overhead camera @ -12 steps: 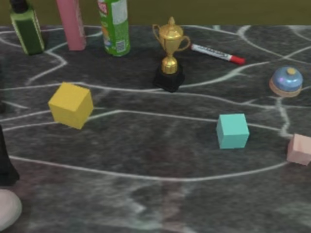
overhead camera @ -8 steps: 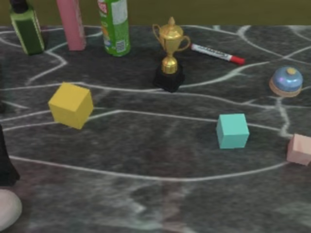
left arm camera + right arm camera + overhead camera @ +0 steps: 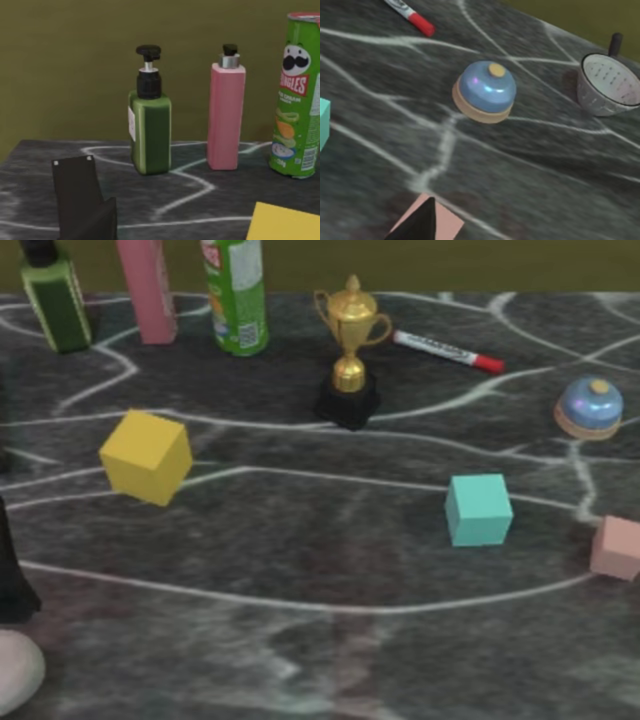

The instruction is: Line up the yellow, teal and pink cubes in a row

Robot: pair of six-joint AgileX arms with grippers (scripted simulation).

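Right gripper (image 3: 422, 220) shows me only one dark fingertip over the pink cube (image 3: 427, 225), so I cannot tell its opening or whether it touches. On top view that cube (image 3: 616, 547) sits at the table's right edge, the teal cube (image 3: 478, 509) near it, the yellow cube (image 3: 146, 456) well apart on the left. Left gripper (image 3: 85, 200) hangs parked at the left edge, probably empty.

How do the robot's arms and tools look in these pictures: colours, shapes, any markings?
Little of them shows. At the top view's left edge, the left arm is a black column above a rounded white part. In the left wrist view, the left tool is a matte black, blocky finger with two small pale marks at its tip corners. The right tool appears only as a dark pointed tip. No cables are visible.
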